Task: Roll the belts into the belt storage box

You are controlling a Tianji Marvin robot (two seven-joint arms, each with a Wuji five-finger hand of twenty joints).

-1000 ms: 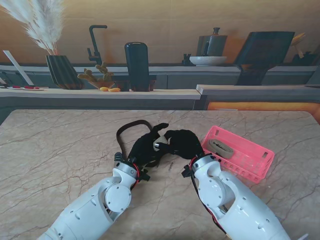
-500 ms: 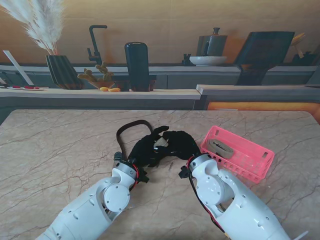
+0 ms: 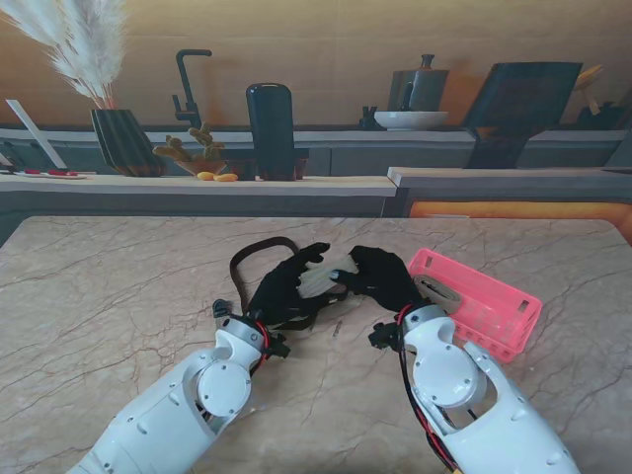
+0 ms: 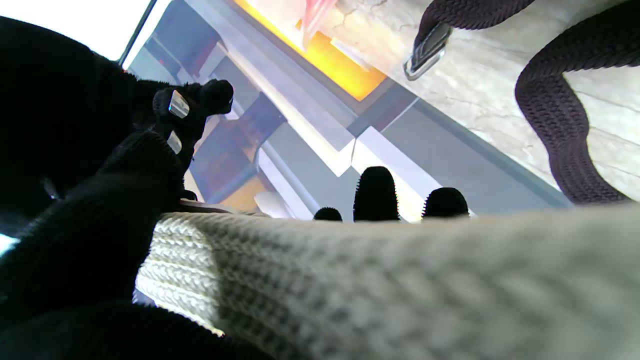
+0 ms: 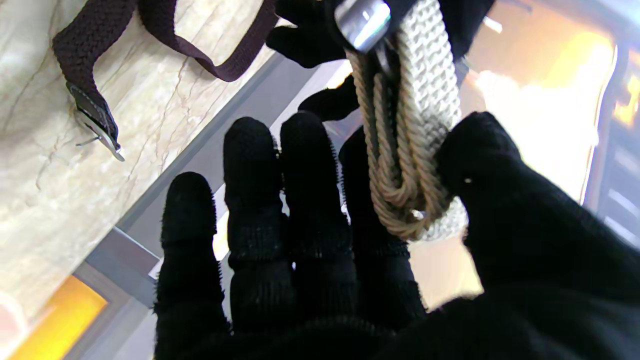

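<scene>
Centre frame: left hand (image 3: 281, 289) and right hand (image 3: 380, 277) both grasping beige belt (image 3: 318, 281), partly coiled, apparently. Pink storage box (image 3: 494, 301) at right, nearest right hand. Brown belt (image 3: 259, 249) on table behind.

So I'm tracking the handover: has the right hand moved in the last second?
Yes. In the stand view the right hand has shifted rightward, closer to the pink storage box, now overlapping its near-left corner, pinching the cream belt.

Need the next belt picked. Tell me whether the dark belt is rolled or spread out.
Spread out. The dark belt lies in an open loop on the table, its buckle end free.
</scene>
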